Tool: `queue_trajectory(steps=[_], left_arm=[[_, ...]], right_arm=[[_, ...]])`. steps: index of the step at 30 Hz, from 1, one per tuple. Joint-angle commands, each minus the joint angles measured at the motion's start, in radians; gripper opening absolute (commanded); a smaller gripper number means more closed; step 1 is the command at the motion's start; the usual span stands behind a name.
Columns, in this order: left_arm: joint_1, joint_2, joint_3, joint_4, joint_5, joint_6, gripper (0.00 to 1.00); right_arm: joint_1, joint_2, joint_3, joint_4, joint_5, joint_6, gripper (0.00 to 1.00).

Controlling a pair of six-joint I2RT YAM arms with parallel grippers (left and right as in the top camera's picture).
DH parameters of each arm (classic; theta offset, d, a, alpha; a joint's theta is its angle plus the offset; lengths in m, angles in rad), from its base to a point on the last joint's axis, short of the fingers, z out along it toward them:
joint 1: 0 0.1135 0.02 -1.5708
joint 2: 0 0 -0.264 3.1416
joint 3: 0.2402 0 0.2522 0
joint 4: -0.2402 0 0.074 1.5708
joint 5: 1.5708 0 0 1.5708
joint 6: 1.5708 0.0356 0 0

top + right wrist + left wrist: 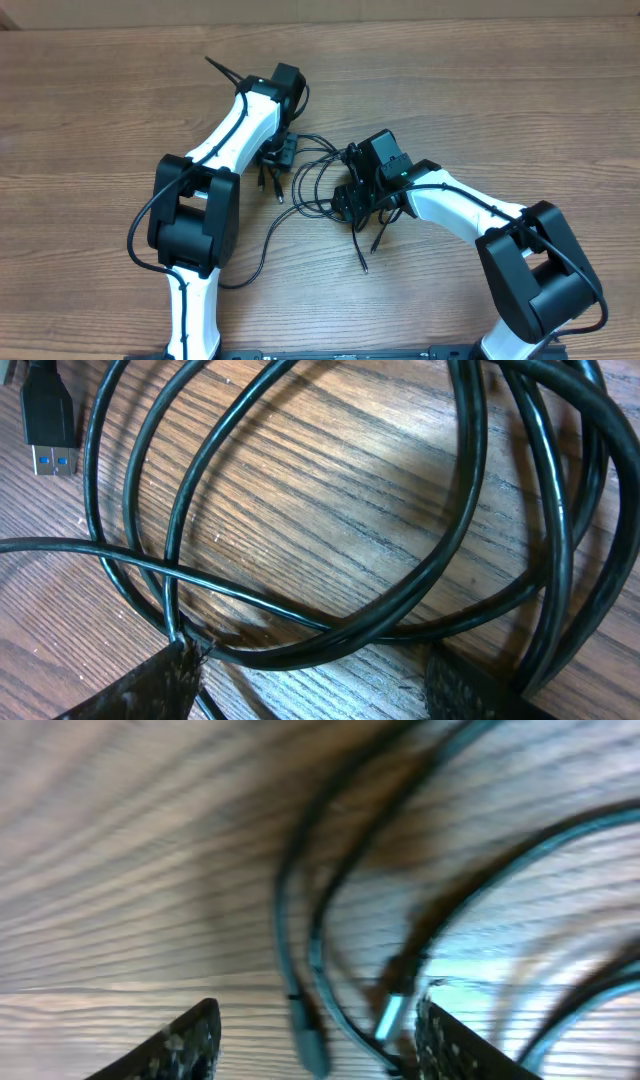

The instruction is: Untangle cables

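Note:
The cables (312, 182) are thin black cords tangled in loose loops on the wooden table between my two arms, with plug ends trailing toward the front (362, 265). My left gripper (278, 152) is low over the left edge of the tangle. In the blurred left wrist view it is open (318, 1045), with two cable plug ends (310, 1045) between its fingers. My right gripper (355, 195) is at the right side of the tangle. In the right wrist view it is open (315, 680), and several cable loops (330, 625) cross just beyond its fingertips. A blue-tipped USB plug (48, 420) lies at the top left.
The wooden table (480, 90) carries the tangle. A loose cable strand (265, 250) curves toward the left arm's base. The arms' own thicker black wires run along their white links.

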Motion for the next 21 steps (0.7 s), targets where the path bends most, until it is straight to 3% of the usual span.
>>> queue_trajectory(steps=[1, 3, 6, 8, 14, 17, 21], left_arm=[[0.001, 0.011, -0.057, 0.028, 0.084, -0.048, 0.63], [0.001, 0.011, -0.099, 0.066, 0.085, -0.048, 0.62], [0.001, 0.011, -0.159, 0.115, 0.080, -0.048, 0.50], [0.001, 0.011, -0.187, 0.145, 0.055, -0.048, 0.47], [0.001, 0.011, -0.213, 0.252, -0.151, -0.047, 0.22], [0.001, 0.011, -0.216, 0.348, -0.234, -0.043, 0.19], [0.001, 0.011, -0.228, 0.492, -0.224, -0.029, 0.18]], right_arm=[[0.004, 0.033, -0.033, -0.016, 0.006, 0.004, 0.70], [0.004, 0.033, -0.033, -0.016, 0.006, 0.004, 0.70], [0.004, 0.033, -0.033, -0.016, 0.006, 0.007, 0.70], [0.004, 0.033, -0.033, -0.016, 0.006, 0.007, 0.70], [0.004, 0.033, -0.033, -0.016, 0.007, 0.007, 0.70], [0.004, 0.033, -0.033, -0.016, 0.008, 0.007, 0.69], [0.004, 0.033, -0.033, -0.018, 0.014, 0.007, 0.66]])
